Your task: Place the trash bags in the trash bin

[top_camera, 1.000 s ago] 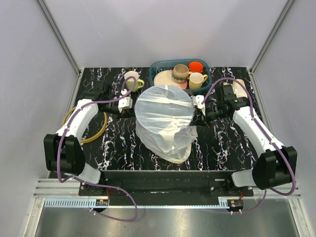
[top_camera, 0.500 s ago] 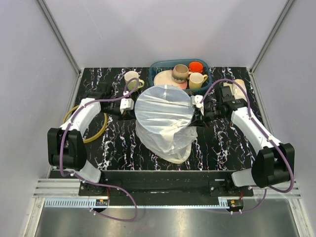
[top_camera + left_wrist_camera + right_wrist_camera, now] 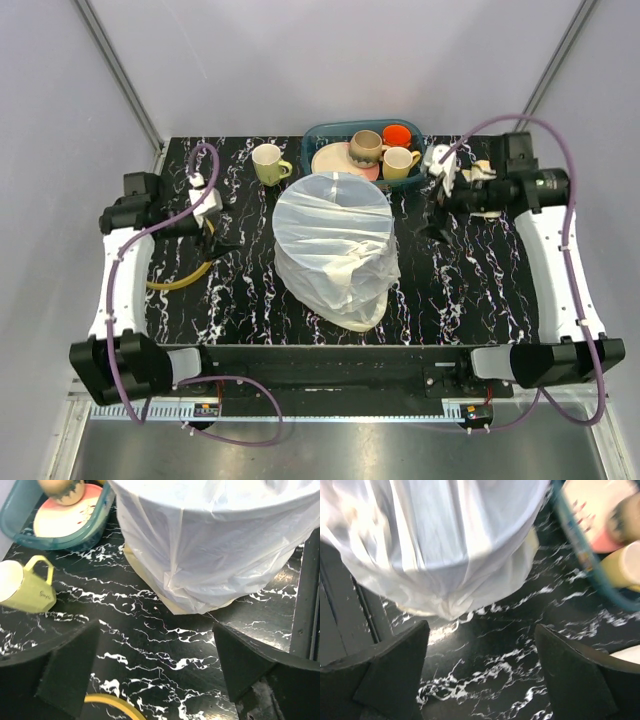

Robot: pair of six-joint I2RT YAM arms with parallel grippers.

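Note:
A large translucent cream-white trash bag (image 3: 335,245) is stretched over a tall round shape in the middle of the table, its film hanging down to the tabletop. The trash bin is hidden under that film. The same trash bag (image 3: 215,540) fills the top of the left wrist view, and the trash bag (image 3: 435,545) shows likewise in the right wrist view. My left gripper (image 3: 225,240) (image 3: 155,645) stands open to the left of the sack, apart from it. My right gripper (image 3: 434,222) (image 3: 481,645) stands open at the back right, also clear of it. Nothing lies between either pair of fingers.
A teal oval basket (image 3: 315,133) (image 3: 75,537) at the back holds a cream plate and several mugs. A yellow-green mug (image 3: 268,163) (image 3: 22,587) stands to its left. A yellow ring (image 3: 180,278) (image 3: 110,702) lies on the table under the left arm.
Both grippers were shut at the sack's rim, one on each side. They have opened, let go and drawn back outward. The sack stays over the round shape.

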